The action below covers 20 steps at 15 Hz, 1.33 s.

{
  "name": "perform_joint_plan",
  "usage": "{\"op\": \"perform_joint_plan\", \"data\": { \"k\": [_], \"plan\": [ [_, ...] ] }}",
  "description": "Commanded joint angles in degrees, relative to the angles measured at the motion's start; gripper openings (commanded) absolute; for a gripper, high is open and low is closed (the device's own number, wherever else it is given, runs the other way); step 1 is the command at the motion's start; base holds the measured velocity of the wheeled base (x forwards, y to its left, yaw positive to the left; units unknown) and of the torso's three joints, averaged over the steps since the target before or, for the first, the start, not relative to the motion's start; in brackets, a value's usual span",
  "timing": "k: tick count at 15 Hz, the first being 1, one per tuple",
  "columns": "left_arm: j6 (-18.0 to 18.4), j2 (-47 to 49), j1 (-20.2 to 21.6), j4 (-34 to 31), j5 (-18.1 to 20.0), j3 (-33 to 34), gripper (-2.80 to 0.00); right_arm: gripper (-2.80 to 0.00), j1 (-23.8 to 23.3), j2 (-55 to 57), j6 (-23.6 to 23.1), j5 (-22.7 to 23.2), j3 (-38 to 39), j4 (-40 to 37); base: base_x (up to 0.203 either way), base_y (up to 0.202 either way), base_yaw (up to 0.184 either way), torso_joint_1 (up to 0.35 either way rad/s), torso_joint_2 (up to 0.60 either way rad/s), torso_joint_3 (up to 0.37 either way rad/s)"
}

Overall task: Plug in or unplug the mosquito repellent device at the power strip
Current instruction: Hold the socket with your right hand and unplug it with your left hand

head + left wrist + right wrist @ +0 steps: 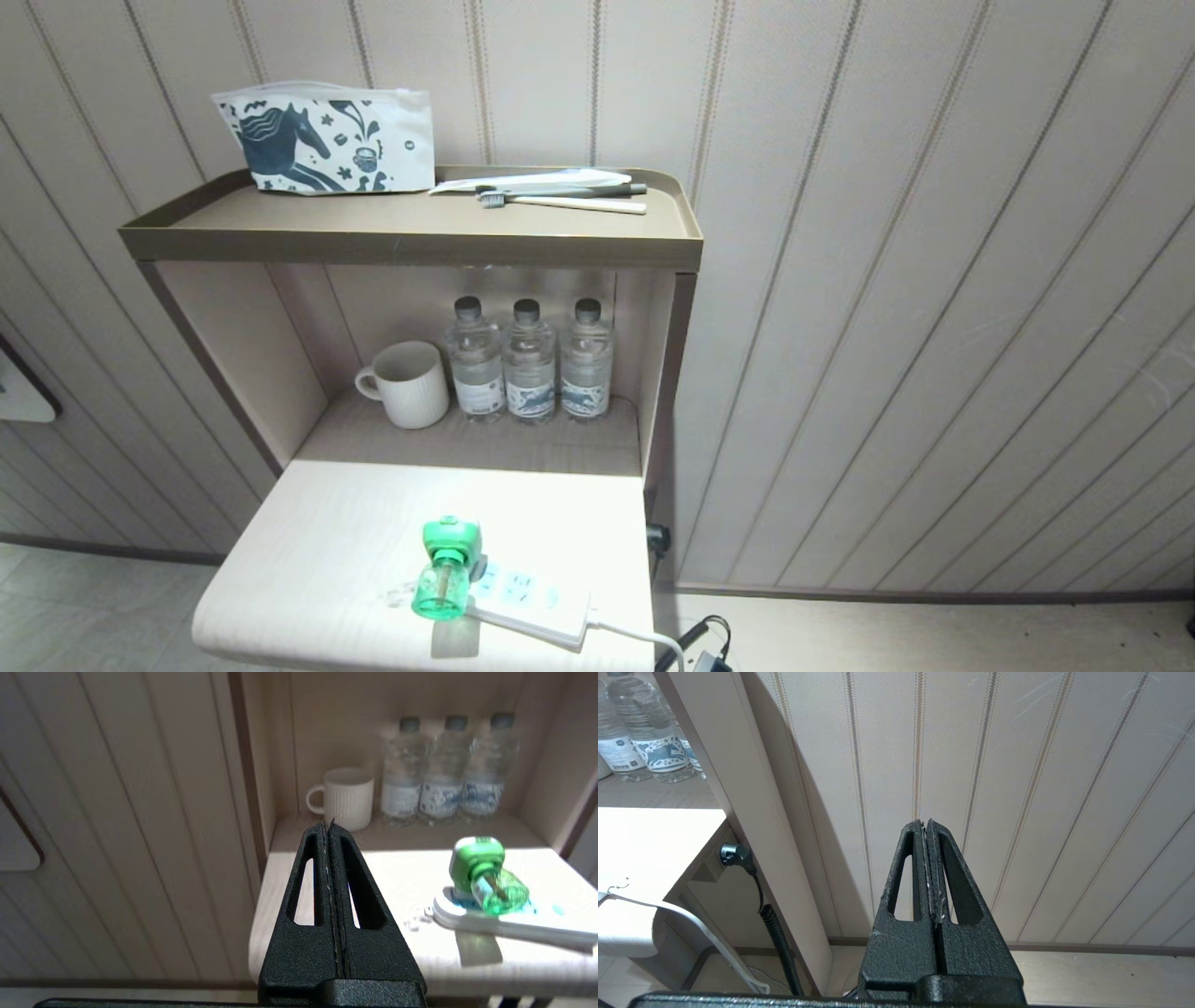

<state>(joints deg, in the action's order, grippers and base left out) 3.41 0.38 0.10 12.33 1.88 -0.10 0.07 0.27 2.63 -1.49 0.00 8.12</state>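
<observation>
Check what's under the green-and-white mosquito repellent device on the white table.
The mosquito repellent device sits on the long white power strip with light-blue socket panels. Its head covers the strip's end socket, so prongs and socket are hidden.

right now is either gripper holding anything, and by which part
Nothing is held. The left gripper and right gripper are both shut on nothing, away from the device.
</observation>
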Motion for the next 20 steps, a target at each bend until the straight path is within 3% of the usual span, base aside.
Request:
{"op": "perform_joint_plan", "data": {
  "k": [1,2,5,20],
  "plan": [
    [-0.8,-0.4,0.0,0.8,-0.6,0.1,-2.80,-2.80,0.0,0.1,0.0,0.0,0.0,0.1,0.000,0.000,0.000,0.000,0.00,0.000],
    [-3.2,-0.4,0.0,1.1,-1.1,0.1,-2.80,-2.80,-0.1,0.1,0.0,0.0,0.0,0.1,0.000,0.000,0.000,0.000,0.00,0.000],
    [-4.1,-0.4,0.0,2.3,-1.6,0.1,-2.80,-2.80,0.0,0.0,0.0,0.0,0.0,0.1,0.000,0.000,0.000,0.000,0.00,0.000],
    [-3.4,-0.4,0.0,2.0,-1.6,0.1,-2.80,-2.80,0.0,0.1,0.0,0.0,0.0,0.1,0.000,0.000,0.000,0.000,0.00,0.000]
  ]
}}
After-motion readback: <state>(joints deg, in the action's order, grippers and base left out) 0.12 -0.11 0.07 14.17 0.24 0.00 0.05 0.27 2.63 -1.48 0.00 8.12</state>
